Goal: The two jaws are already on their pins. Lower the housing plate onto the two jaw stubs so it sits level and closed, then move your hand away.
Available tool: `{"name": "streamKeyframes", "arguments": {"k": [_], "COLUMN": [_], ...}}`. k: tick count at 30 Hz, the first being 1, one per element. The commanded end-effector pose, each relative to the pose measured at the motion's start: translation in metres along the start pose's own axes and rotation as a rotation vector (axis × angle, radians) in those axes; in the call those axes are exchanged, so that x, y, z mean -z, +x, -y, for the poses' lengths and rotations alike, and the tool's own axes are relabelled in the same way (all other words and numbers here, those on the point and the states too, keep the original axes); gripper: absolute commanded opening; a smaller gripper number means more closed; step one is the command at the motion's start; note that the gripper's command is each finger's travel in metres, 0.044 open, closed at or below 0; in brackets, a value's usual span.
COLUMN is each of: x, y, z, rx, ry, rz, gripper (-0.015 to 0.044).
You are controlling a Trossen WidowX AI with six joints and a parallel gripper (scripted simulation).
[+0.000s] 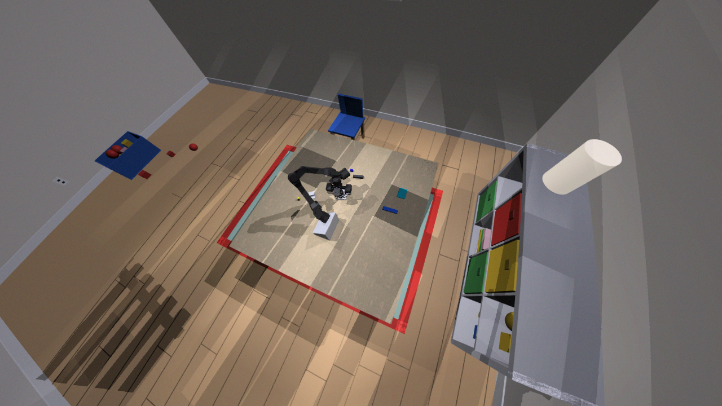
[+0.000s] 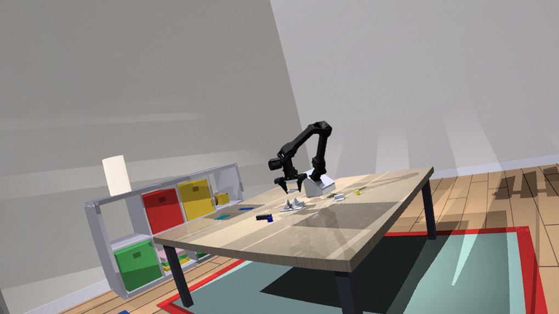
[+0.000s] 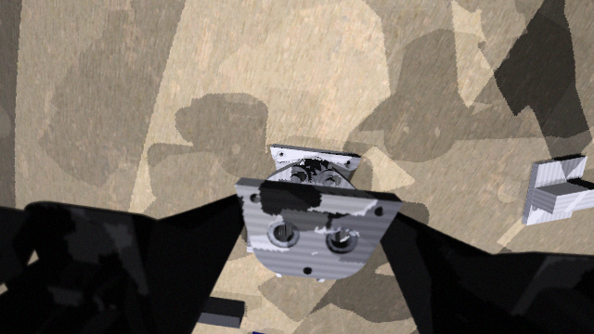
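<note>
My gripper [image 3: 313, 205] [image 2: 293, 190] is shut on the housing plate [image 3: 306, 255], a light grey plate with two large round holes and one straight edge. The plate hangs above the table between the fingertips and looks roughly level. Below it the base [image 3: 316, 153] [image 2: 299, 208] lies on the table. Two grey jaws [image 2: 295, 202] stand up from the base in the exterior view. A visible gap separates them from the held plate. In the wrist view the round jaw stubs [image 3: 329, 177] show just beyond the plate's straight edge; the plate hides the rest.
A light grey bracket [image 1: 311, 194] [image 2: 338, 197] [image 3: 552, 204] and a yellow cylinder [image 1: 298, 198] [image 2: 357, 192] lie to one side. A dark block [image 1: 357, 176] [image 2: 263, 216] [image 3: 223, 312] and small blue piece [image 1: 351, 170] [image 2: 269, 219] lie near the base. A teal piece [image 1: 401, 193] and blue bar [image 1: 390, 209] lie farther off.
</note>
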State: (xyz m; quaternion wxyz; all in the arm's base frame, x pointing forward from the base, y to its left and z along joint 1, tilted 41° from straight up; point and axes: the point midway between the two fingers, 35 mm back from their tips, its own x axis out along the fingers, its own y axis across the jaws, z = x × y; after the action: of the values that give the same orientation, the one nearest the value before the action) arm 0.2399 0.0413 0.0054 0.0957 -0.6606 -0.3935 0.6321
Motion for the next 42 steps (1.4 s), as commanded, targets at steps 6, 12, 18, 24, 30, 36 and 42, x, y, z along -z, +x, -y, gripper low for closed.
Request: {"name": "streamKeyframes", "arguments": {"k": [6,12,18,24,30,36,42], "x": [-0.001,-0.001,-0.001,-0.002,-0.003,-0.003,-0.003], "y": [0.017,0.027,0.037,0.046,0.055,0.055,0.055], "z": [0.000,0.000,0.001,0.001,0.002,0.002,0.002], "rx": [0.005,0.005,0.006,0.007,0.008,0.009,0.009], "ry": [0.008,0.008,0.008,0.008,0.008,0.008,0.008], "rz": [0.005,0.005,0.005,0.005,0.004,0.004,0.004], "gripper": [0.0351,0.0351,0.0351,0.0351,0.0351,0.0351,0.0351]}}
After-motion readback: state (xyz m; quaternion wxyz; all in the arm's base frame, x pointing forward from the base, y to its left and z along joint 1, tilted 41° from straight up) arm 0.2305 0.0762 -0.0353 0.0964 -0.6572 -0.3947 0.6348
